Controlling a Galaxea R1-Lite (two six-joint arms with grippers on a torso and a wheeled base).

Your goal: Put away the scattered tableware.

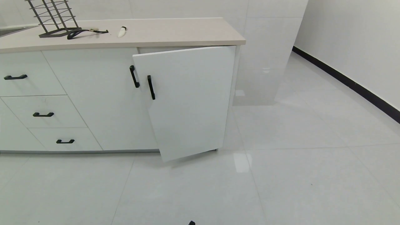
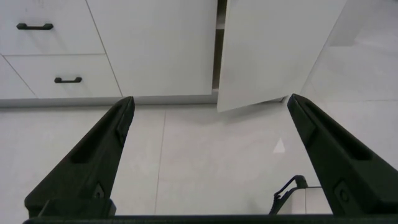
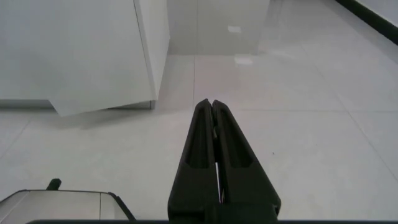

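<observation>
Rack (image 1: 58, 32) of dark wire, curved black utensil (image 1: 75, 33)

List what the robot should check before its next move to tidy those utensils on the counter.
1. Cabinet door open: ok, ajar.
2. Space behind it: cannot tell, the door hides the inside.
3. Black utensil and white utensil free to lift: ok, both lie loose on the countertop beside the wire rack.
4. Left gripper ready to grasp: ok, open and empty.
5. Right gripper ready: not ok, shut.
6. Reach to the countertop: probably not ok, open floor lies between.
</observation>
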